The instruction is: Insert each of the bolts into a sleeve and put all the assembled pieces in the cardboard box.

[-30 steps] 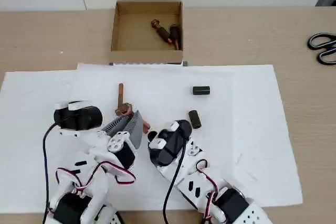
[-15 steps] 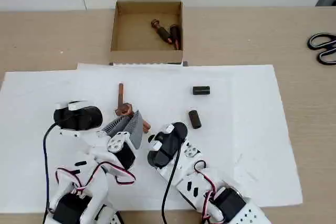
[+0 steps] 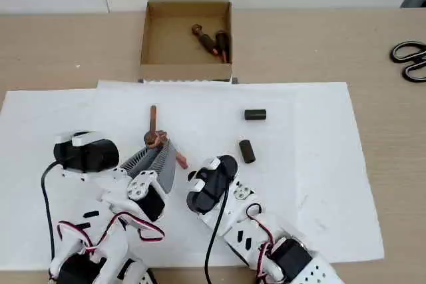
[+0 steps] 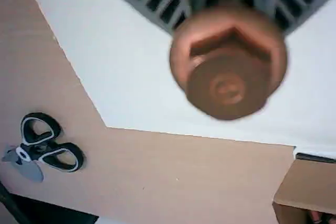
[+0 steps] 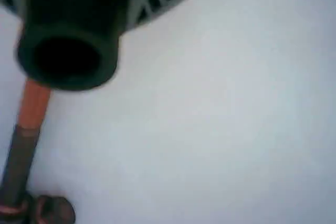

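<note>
My left gripper is shut on a copper bolt, whose hex head sits at the fingertips. A copper end sticks out beside the grey fingers. A second bolt lies on the white paper just beyond that gripper. My right gripper is shut on a black sleeve with its open mouth showing. A bolt shaft runs close under that mouth. Two loose black sleeves lie on the paper. The cardboard box stands at the back and holds assembled pieces.
White paper covers the middle of the wooden table. Black scissors lie at the far right edge, also seen as scissors in the left wrist view. The two arms stand close together at the near edge.
The left arm's body has shifted left and toward the near edge while its fingers stay by the bolts. The right arm drew back slightly a second ago and has held still since.
</note>
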Motion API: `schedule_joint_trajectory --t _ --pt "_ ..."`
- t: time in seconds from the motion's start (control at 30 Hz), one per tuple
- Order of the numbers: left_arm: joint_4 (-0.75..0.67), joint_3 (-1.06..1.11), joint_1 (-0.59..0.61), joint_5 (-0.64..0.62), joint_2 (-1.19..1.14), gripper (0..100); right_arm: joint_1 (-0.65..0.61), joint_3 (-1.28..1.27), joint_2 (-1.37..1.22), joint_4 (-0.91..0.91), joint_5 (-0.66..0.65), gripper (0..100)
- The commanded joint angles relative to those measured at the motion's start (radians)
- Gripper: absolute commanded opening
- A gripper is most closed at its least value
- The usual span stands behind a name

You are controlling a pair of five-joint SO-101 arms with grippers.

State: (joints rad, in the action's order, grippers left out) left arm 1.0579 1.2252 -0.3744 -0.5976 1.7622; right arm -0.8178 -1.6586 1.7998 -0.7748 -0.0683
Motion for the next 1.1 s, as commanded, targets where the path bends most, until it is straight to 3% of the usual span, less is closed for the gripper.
schedule_joint_trajectory --t 0.0,0.2,0.43,0.67,1.07 --pt "0.008 -0.071 -0.002 0.006 -0.101 1 -0.005 0.014 0.008 0.021 -0.011 0.2" --pt "0.000 -0.094 -0.005 0.003 -0.261 1 -0.005 0.017 0.008 0.025 -0.011 0.2" --pt "0.000 -0.090 -0.009 0.003 -0.265 1 -0.007 0.023 0.008 0.028 -0.011 0.2" --pt "0.000 -0.090 -0.106 -0.031 -0.265 1 -0.008 0.025 0.008 0.028 -0.011 0.2" --pt "-0.002 -0.035 -0.101 -0.032 -0.265 1 -0.008 0.084 0.008 0.021 -0.011 0.2"
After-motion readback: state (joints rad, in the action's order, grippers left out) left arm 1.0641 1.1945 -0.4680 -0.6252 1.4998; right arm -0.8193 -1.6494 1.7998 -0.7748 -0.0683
